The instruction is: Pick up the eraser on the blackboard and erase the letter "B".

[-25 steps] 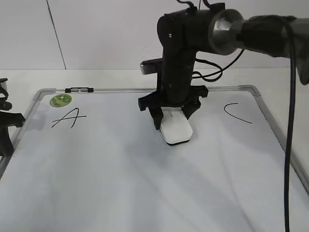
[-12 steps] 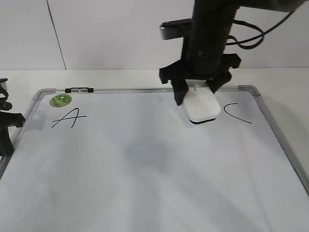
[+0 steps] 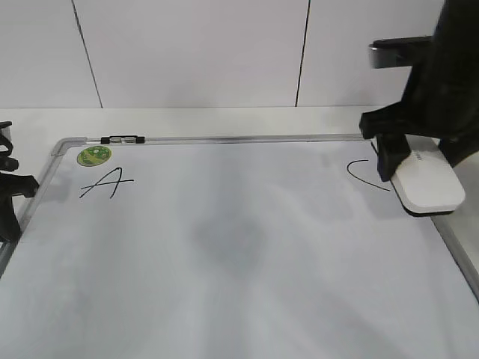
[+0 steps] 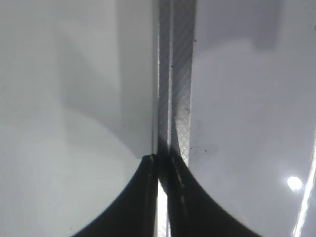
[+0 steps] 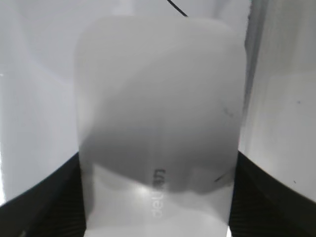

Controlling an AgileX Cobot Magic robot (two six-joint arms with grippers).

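My right gripper (image 3: pixel 420 166) is shut on the white eraser (image 3: pixel 428 188) and holds it at the right frame of the blackboard (image 3: pixel 224 307), just right of the curved "C" (image 3: pixel 367 176). In the right wrist view the eraser (image 5: pixel 158 113) fills the frame between the black fingers (image 5: pixel 158 210), with grey lettering on it. No letter "B" shows on the board; a faint grey smudge (image 3: pixel 228 235) lies in its middle. My left gripper (image 3: pixel 11 187) is at the board's left edge, and its jaws (image 4: pixel 160 165) are shut and resting on the metal frame (image 4: pixel 180 74).
The slanted "A" (image 3: pixel 107 182) and a round green sticker (image 3: pixel 94 155) are at the board's top left. A small black-and-clear clip (image 3: pixel 123 139) sits on the top frame. A white wall stands behind the table.
My right gripper has carried the eraser from the board's middle rightward, past the "C", to the right frame. The left gripper has not moved.
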